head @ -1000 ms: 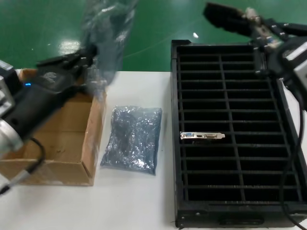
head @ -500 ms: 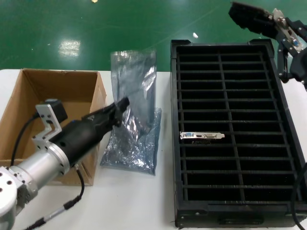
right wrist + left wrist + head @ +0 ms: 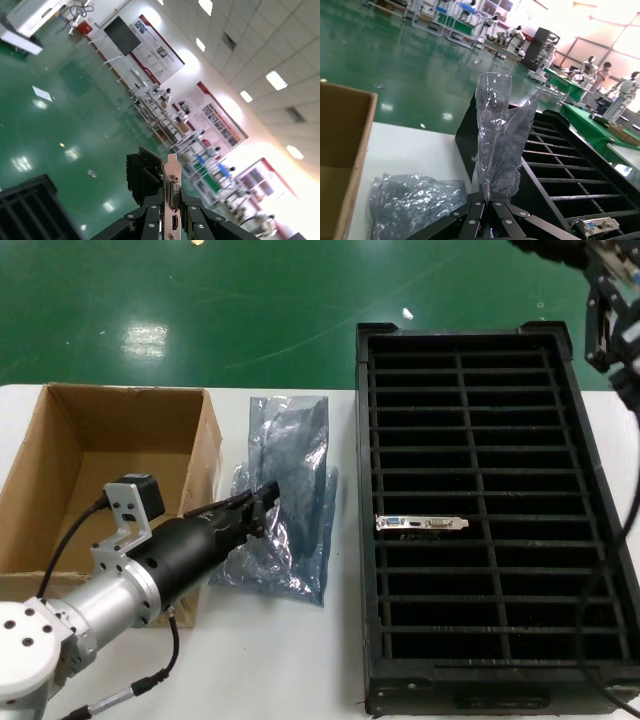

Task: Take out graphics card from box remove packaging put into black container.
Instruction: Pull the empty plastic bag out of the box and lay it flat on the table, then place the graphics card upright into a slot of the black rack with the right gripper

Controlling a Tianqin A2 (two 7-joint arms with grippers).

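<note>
My left gripper (image 3: 262, 504) is shut on an empty silver-grey bag (image 3: 291, 436), held low between the box (image 3: 60, 502) and the black container (image 3: 600, 570). In the left wrist view the bag (image 3: 501, 140) rises straight from the closed gripper (image 3: 488, 201). A second crinkly bag (image 3: 296, 562) lies on the table beneath it, also seen in the left wrist view (image 3: 407, 199). One graphics card (image 3: 421, 523) stands in a container slot. My right gripper (image 3: 173, 201) is shut on another graphics card (image 3: 172, 186) by its bracket, high beyond the container's far right corner.
The cardboard box stands open at the table's left, its inside bare as far as I see. The white table (image 3: 270, 660) shows bare in front of the bags. The right arm (image 3: 608, 310) hangs over the container's far right corner. Green floor lies beyond the table.
My left gripper has come down with the bag from high over the box to low over the lying bag. My right arm has moved up and right, its gripper leaving the head view.
</note>
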